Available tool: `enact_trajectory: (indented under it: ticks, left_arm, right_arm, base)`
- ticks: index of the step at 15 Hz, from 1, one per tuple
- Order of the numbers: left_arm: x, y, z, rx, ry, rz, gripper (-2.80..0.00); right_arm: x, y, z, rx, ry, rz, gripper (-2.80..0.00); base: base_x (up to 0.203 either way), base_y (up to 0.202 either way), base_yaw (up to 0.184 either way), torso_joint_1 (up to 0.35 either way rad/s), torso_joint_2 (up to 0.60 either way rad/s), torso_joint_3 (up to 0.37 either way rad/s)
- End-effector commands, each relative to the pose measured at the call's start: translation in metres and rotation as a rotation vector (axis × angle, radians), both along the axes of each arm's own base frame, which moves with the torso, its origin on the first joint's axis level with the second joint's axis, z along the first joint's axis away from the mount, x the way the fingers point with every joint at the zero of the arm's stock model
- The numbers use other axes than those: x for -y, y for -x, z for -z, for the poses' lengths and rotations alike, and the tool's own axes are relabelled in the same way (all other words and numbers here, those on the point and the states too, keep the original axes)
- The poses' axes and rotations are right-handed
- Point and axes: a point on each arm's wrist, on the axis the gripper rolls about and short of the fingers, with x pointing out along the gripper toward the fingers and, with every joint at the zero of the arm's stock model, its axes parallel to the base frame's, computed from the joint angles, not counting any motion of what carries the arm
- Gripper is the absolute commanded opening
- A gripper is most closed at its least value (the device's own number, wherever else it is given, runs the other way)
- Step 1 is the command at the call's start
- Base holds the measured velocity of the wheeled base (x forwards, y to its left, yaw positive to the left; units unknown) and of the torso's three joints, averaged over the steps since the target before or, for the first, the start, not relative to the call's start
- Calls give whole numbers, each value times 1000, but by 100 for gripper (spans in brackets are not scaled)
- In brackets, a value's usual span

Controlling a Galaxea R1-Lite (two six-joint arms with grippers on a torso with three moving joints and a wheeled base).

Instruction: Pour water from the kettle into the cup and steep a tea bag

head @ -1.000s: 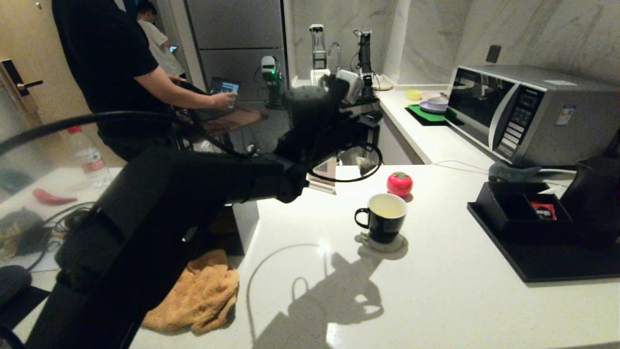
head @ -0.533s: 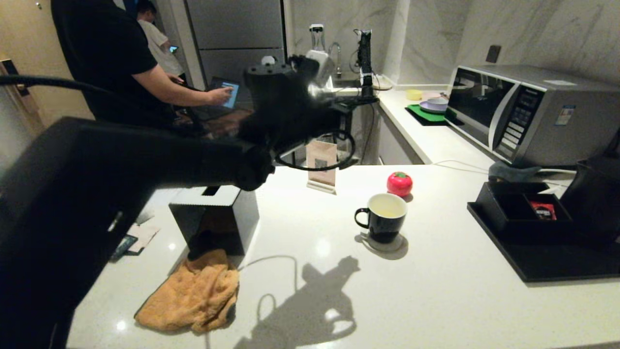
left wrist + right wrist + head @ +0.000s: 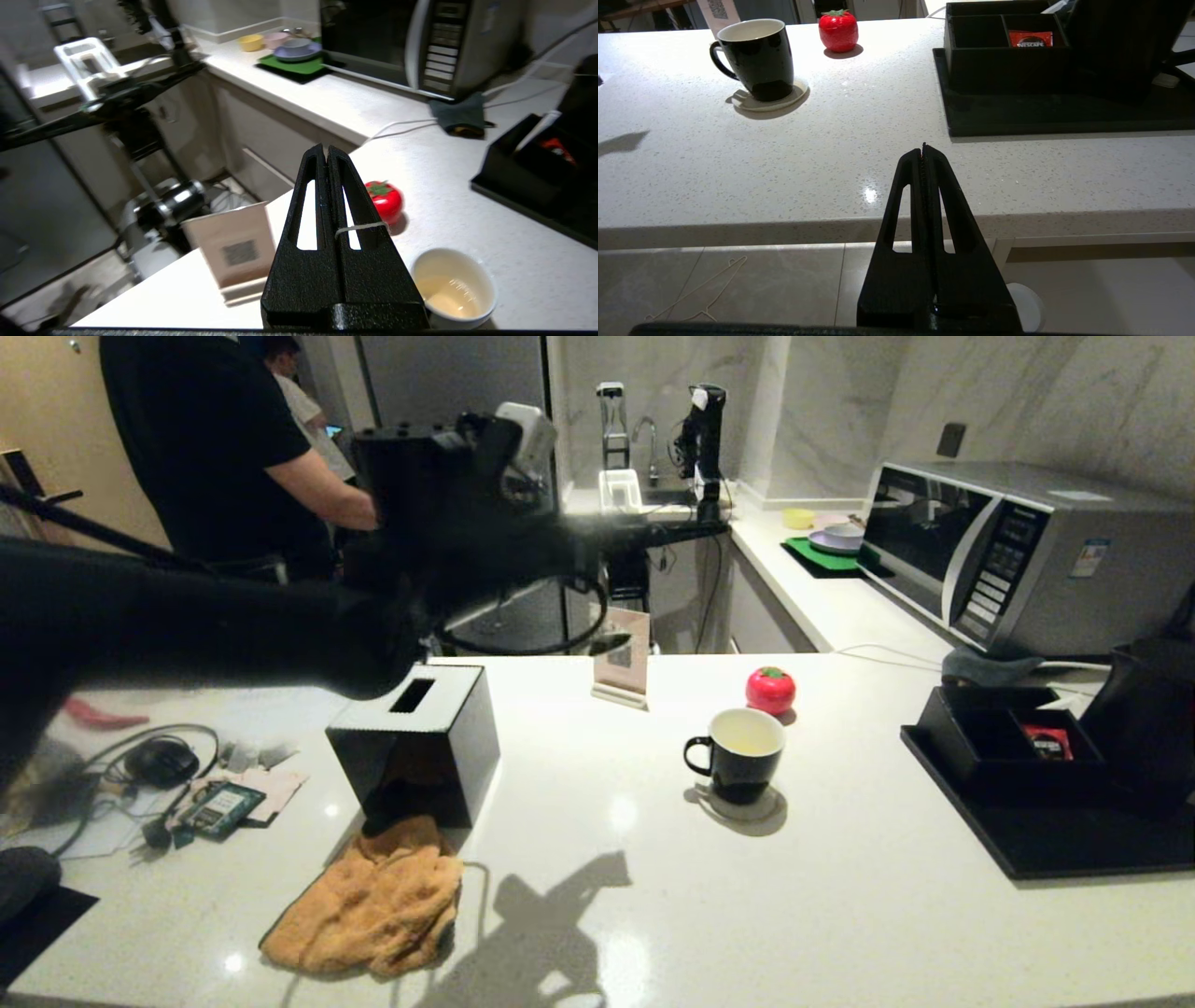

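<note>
The black cup with its white inside stands on a coaster at the counter's middle, holding pale yellowish water. My left gripper is shut and hangs high over the counter, back and left of the cup. A thin white string comes out between its fingers and drapes over one finger. The tea bag's pouch hangs below the gripper. The black kettle sits at the far right on a black tray. My right gripper is shut and empty, low before the counter's front edge.
A red tomato-shaped piece and a QR card stand lie behind the cup. A black tissue box and an orange cloth are to the left. A microwave stands back right. A person stands back left.
My left arm has risen and swung left, away from the cup. The tea bag pouch that hung below the gripper a second ago still hangs there.
</note>
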Motion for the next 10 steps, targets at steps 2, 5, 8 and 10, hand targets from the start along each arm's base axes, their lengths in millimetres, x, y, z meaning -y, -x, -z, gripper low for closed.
enact_trajectory:
  ticks: [2, 5, 8, 10]
  left_arm:
    - [-30, 15, -18, 27, 9, -51, -280]
    - [-54, 17, -23, 37, 10, -108, -280]
    - [-70, 19, -17, 11, -2, -145, -280]
    - [-76, 22, -7, -21, -16, -156, -280]
  right_arm:
    - [0, 0, 0, -1, 0, 1, -280]
    - [0, 0, 0, -2, 0, -1, -280]
    - [0, 0, 0, 0, 0, 1, -280]
    - [0, 0, 0, 0, 0, 0, -280]
  base:
    - [0, 0, 0, 0, 0, 0]
    - [0, 0, 0, 0, 0, 0]
    - [0, 0, 0, 0, 0, 0]
    - [0, 0, 0, 0, 0, 0]
